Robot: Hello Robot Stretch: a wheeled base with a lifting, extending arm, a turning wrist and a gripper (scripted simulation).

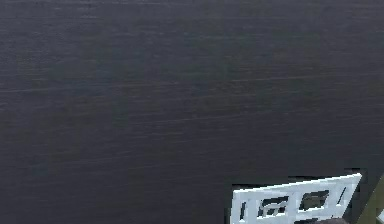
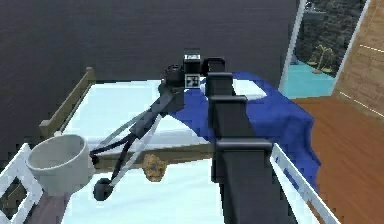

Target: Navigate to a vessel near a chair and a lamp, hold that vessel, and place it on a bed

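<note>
In the arm side view we saw the arm as a dark square bar rising from the bottom edge over a bed with a pale sheet and a wooden frame. At the arm's far end stood the small white squares with black marks. From there the gripper reached down toward the view's lower left, its two thin fingers slanting across the mattress. A pale, round, open-topped vessel sat just beside the fingertips at the lower left corner of the bed, next to a white rail. With the bed right behind it, we could not tell whether the gripper held the vessel, touched it, or held anything at all. A small brown object lay on the sheet near the fingers, and a rumpled blue blanket covered the bed on the far side of the arm. A dark wall stood beyond the bed, with wooden floor and a window at the view's right. In the forward view we saw a dark wall close ahead, and a white slotted frame at the lower right.
</note>
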